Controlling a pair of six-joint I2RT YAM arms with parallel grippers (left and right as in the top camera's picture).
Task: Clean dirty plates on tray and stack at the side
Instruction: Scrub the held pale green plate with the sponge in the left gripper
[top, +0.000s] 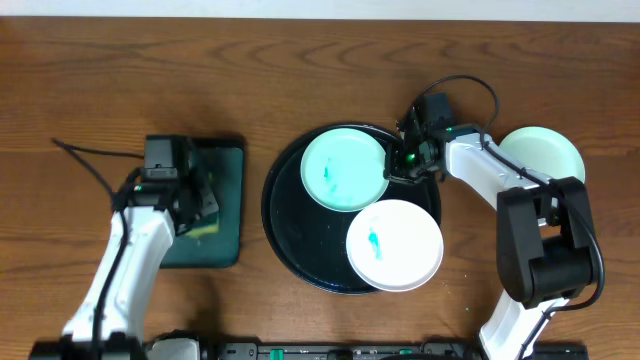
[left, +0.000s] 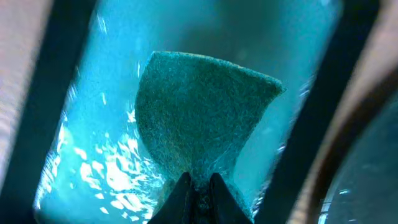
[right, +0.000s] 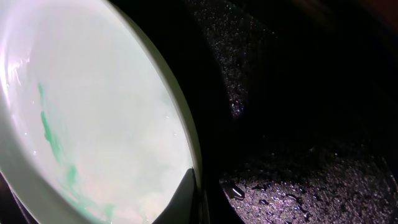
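I had the left fingers (left: 179, 198) clamped on the sponge (left: 199, 118), ready for wiping. The right fingers (right: 183, 196) sat at the 3 o'clock rim of the smeared green plate (top: 343, 170) on the black tray (top: 285, 235), presumably to steady it; they'd closed.

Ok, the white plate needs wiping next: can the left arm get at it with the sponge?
Probably yes. The white plate lies uncovered at the tray's front; the right tool sits at the mint plate's rim behind it, out of the way.
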